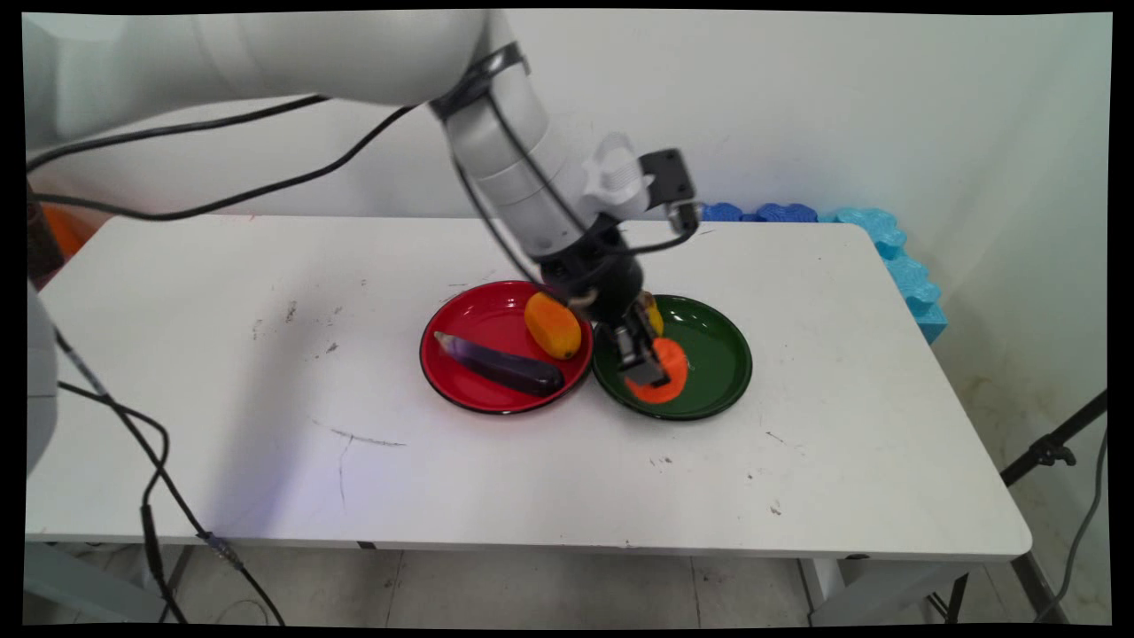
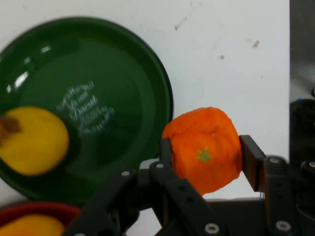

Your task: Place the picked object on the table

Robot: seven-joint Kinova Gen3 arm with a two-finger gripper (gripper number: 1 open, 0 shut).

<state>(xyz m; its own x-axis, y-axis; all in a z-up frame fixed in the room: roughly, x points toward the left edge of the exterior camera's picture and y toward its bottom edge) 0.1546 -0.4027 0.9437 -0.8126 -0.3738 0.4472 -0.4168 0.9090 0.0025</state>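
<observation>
Claw (image 2: 204,157) was clamped on an orange fruit (image 2: 206,147), one finger on each side, with the green star-shaped stem mark facing the hand camera. In the main view the claw (image 1: 645,359) sat well above the green plate (image 1: 722,354), with the orange fruit (image 1: 666,372) between the fingers toward the plate's near-left part. The fruit was clear of the plate, not resting on it.

The hand view showed a yellow fruit (image 2: 32,140) lying in the green plate (image 2: 123,73), and in the main view a bit of the yellow fruit (image 1: 654,315) showed behind the wrist. Just left, rim to rim with the green plate, was a red plate (image 1: 469,306) holding a purple eggplant (image 1: 500,363) and an orange-yellow mango-like fruit (image 1: 552,325); the red plate's edge (image 2: 34,209) showed at the bottom left of the hand view.

Step, by my read: the fruit was gripped well above plate height, so already picked up and being carried; one frame doesn't say where to.

Any next move would need a clean vertical path: the yellow fruit and the red plate's rim were both down below the fingers.

The white counter (image 1: 221,354) was otherwise bare apart from scuffs, with blue foam pieces (image 1: 895,257) at the far right edge.
</observation>
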